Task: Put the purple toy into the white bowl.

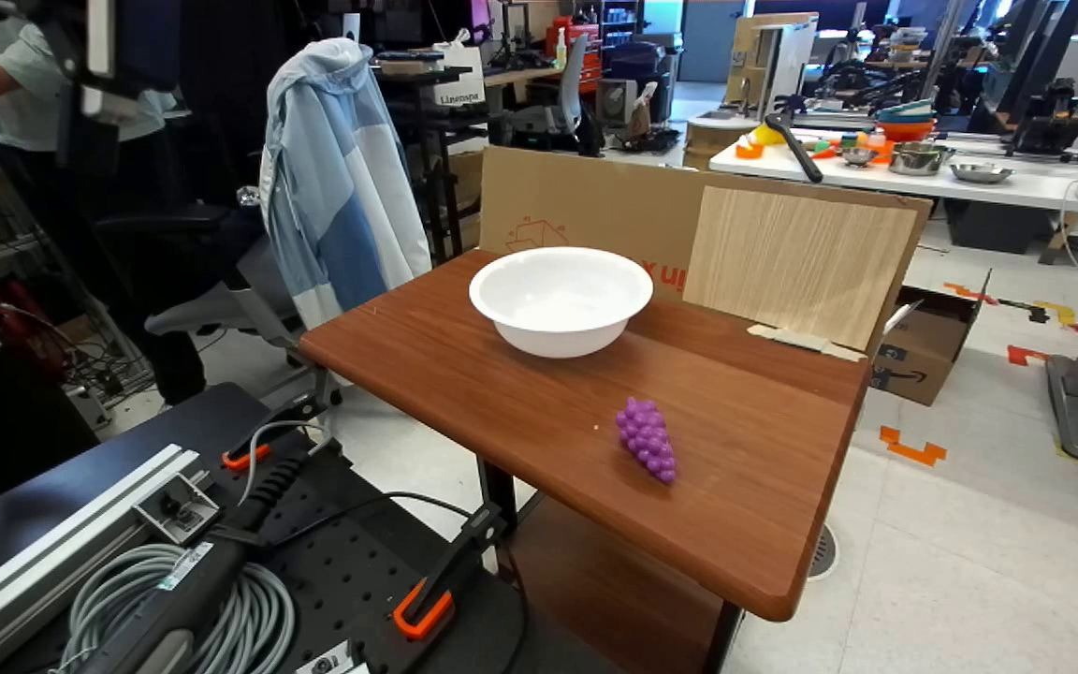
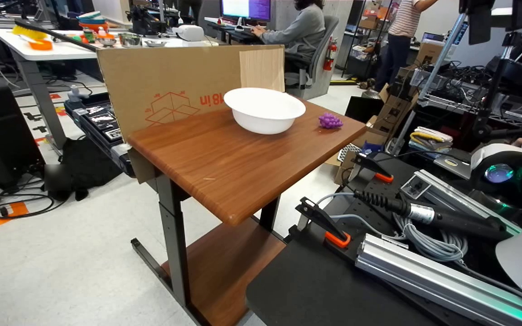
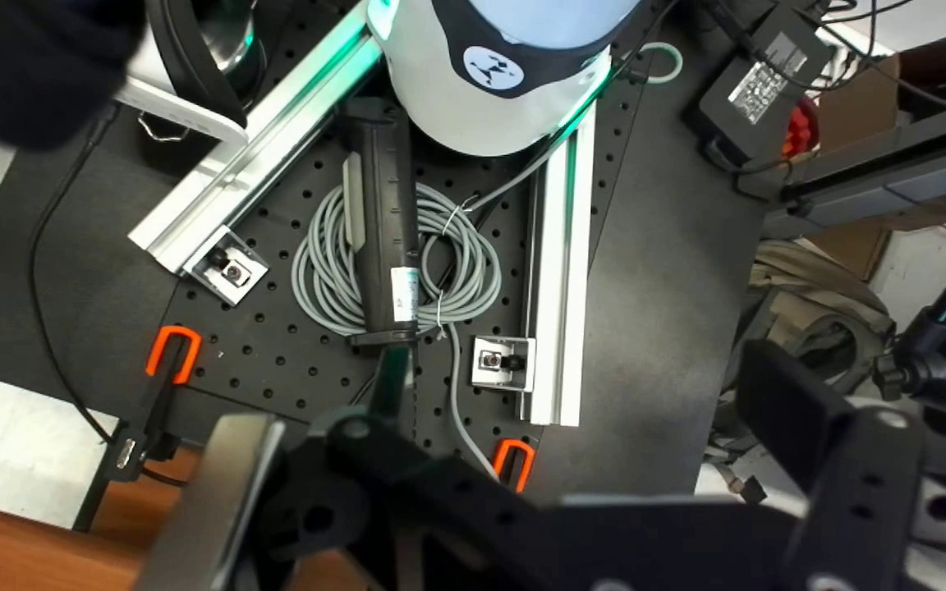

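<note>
The purple toy (image 1: 646, 440) lies on its side on the brown table (image 1: 735, 534), near the edge that faces the black bench. It also shows in an exterior view (image 2: 330, 121). The white bowl (image 1: 561, 339) stands upright on the same table, apart from the toy, and also shows in an exterior view (image 2: 263, 123). I see nothing inside the bowl. My gripper (image 3: 596, 394) is open with its fingers wide apart and nothing between them. It is over the black bench, away from toy and bowl. Neither toy nor bowl shows in the wrist view.
A cardboard sheet (image 1: 586, 201) stands along the table's back edge, with a wooden board (image 1: 796, 262) against it. The black bench (image 3: 645, 328) carries a coiled grey cable (image 3: 473, 263), metal rails (image 3: 563, 287) and orange-tipped clamps (image 1: 422, 608).
</note>
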